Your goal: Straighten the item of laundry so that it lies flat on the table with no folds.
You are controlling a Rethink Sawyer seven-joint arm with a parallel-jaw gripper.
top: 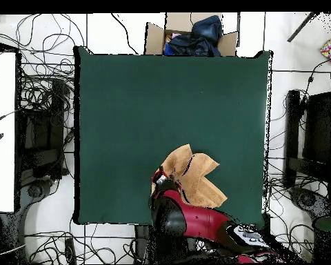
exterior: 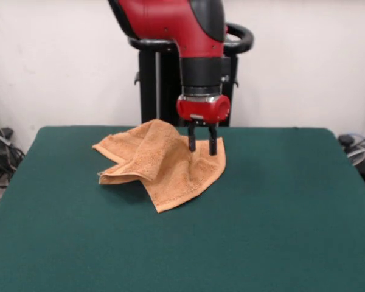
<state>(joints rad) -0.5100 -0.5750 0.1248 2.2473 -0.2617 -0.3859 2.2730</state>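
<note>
We see the towel [exterior: 161,163] lying folded over itself on the surface [exterior: 274,219], toward the far side. At its right corner, the hand [exterior: 202,146] stands fully open over the cloth. A pinch catching both layers risks dragging the fold along uncorrected.

Crumpled towel [top: 192,176] on green table [top: 141,117], arm [top: 196,221] overlapping.

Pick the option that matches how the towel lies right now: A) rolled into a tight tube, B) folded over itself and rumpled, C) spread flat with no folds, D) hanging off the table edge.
B: the towel shows overlapping flaps and a raised fold on the table, with the gripper at its far edge.
</note>
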